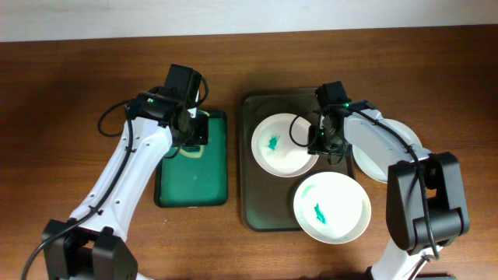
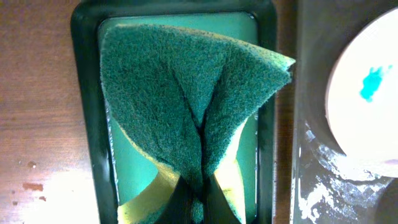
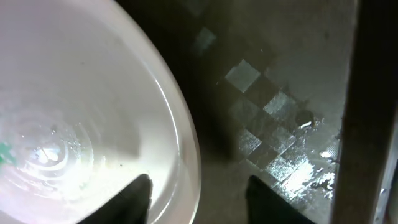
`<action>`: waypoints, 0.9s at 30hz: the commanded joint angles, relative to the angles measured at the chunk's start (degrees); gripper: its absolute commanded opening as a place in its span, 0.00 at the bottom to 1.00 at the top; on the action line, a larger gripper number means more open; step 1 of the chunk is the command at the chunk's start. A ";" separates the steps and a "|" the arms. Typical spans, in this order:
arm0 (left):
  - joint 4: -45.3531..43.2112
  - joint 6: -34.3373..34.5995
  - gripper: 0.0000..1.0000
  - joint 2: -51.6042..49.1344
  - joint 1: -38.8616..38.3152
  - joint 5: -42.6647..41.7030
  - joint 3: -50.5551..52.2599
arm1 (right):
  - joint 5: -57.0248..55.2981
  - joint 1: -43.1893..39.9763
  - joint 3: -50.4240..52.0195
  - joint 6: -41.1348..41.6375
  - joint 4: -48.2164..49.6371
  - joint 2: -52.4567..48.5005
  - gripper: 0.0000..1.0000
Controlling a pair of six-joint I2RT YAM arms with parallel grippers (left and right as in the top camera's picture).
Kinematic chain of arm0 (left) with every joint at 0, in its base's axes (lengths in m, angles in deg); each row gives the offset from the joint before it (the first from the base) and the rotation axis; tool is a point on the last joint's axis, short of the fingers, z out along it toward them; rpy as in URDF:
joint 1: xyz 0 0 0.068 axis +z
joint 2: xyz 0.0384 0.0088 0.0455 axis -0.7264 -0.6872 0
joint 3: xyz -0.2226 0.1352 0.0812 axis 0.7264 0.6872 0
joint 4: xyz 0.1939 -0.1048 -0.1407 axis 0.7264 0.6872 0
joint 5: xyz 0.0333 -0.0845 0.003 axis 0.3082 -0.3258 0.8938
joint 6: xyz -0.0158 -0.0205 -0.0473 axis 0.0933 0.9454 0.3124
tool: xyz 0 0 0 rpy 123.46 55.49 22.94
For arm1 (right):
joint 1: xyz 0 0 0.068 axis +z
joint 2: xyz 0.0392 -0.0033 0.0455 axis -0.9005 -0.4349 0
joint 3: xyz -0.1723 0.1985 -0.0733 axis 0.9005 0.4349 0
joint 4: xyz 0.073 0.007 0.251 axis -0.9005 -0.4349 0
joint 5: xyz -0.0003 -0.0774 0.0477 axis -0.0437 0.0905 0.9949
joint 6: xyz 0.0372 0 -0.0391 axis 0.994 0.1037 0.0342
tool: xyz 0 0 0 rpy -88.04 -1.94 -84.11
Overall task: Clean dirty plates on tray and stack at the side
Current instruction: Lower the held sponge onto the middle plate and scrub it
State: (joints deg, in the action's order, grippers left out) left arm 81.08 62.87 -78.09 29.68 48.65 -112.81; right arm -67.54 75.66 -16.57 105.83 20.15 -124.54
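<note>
Hiding third plate (image 1: 367, 168): right arm (image 1: 377, 140)

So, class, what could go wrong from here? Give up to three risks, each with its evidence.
1. The right end effector stands open astride the rim of the upper plate; on a tray that looks wet, the plate may slide as the jaws close.
2. The left end effector pinches the sponge by its bunched middle only; it could flop or slip while wiping.
3. The lower plate overhangs the tray's rim; a nudge might tip it off.
</note>
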 commanded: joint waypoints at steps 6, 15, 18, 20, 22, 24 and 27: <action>2.95 -8.63 0.00 -1.73 0.02 -15.67 -15.34 | 7.80 -1.84 -2.67 -6.86 -2.36 1.99 0.63; 0.44 -8.61 0.00 -11.37 -7.28 -19.37 -18.78 | 5.62 -1.73 -0.33 -6.86 0.00 1.92 0.31; -2.93 -8.61 0.00 -15.41 -9.90 -19.37 -18.78 | 5.18 -1.73 -0.33 -6.86 0.24 1.86 0.35; -5.01 -8.61 0.00 -17.49 -11.10 -19.34 -18.78 | 2.80 -1.73 -0.33 -6.84 0.46 1.53 0.33; -6.10 -8.61 0.00 -19.43 -12.20 -19.34 -18.78 | 2.78 -1.70 -0.13 -6.84 0.39 1.18 0.25; -7.15 -8.61 0.00 -21.05 -12.57 -19.34 -18.78 | 2.80 -1.70 0.13 -6.84 0.44 1.18 0.07; -8.02 -8.59 0.00 -21.75 -12.61 -19.37 -18.78 | 4.20 -1.81 -0.07 -6.86 0.52 1.36 0.15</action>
State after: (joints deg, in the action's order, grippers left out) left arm 74.07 55.18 -99.34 17.07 30.16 -131.10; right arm -63.99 74.09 -17.27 99.36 20.46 -124.38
